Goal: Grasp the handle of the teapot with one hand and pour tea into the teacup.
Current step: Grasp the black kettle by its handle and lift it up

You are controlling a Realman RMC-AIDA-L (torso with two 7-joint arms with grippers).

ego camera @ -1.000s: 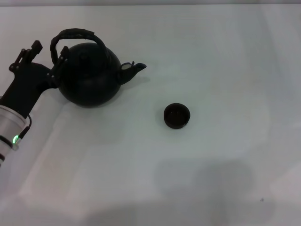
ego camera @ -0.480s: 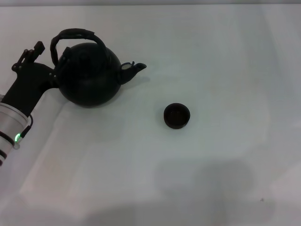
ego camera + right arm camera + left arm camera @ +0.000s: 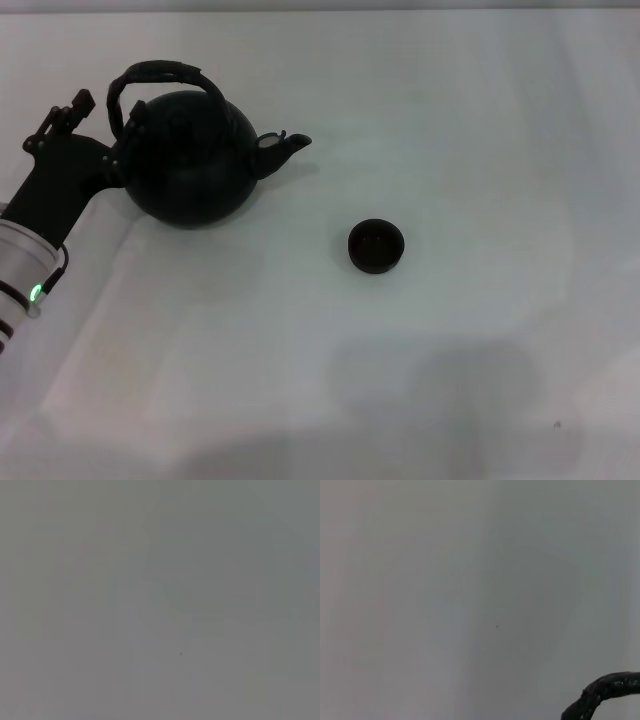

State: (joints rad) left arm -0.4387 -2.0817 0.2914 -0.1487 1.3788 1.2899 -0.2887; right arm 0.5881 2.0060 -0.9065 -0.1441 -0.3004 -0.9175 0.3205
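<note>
Left gripper (image 3: pixel 118 150) sat beside teapot (image 3: pixel 190 160) at handle (image 3: pixel 160 72) base, lining up grasp; fingers open. Teacup (image 3: pixel 376 246) apart on bench (image 3: pixel 480 150), near spout side for pour.

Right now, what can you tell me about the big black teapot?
The teapot is round-bellied, black and slightly shiny, standing upright on the white table. Its short spout points toward the robot's right, with the teacup farther that way and nearer. A rough arched handle rises above. The left gripper is at its side.
</note>
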